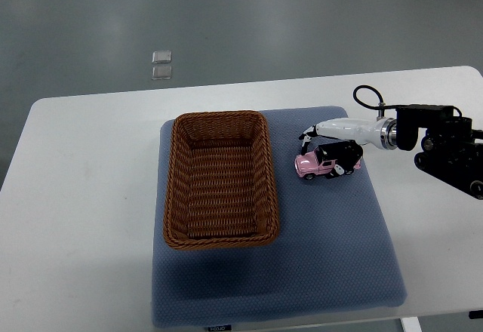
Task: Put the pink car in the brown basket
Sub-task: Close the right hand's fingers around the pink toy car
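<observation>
The small pink toy car with a black roof (320,164) sits on the blue-grey padded mat (332,256), just to the right of the brown woven wicker basket (219,179) and outside it. The car lies roughly level, its length running left to right, with its front end nearest the basket's right wall, a narrow strip of mat showing between them.

The right robot hand (332,145), white with black fingertips, is at the car from the right and above. Its fingers are open around the dark roof and rear of the car, so it is not grasping the car, which looks to be resting on the mat. The arm's black wrist housing (445,145) and a looped black cable (367,96) reach in from the picture's right edge.

The rectangular basket stands upright on the left half of the mat, its long side running away from the robot. The mat lies on a white worktop (83,196) with rounded corners. Beyond the worktop, two small clear square pieces (161,65) lie on the grey floor.
</observation>
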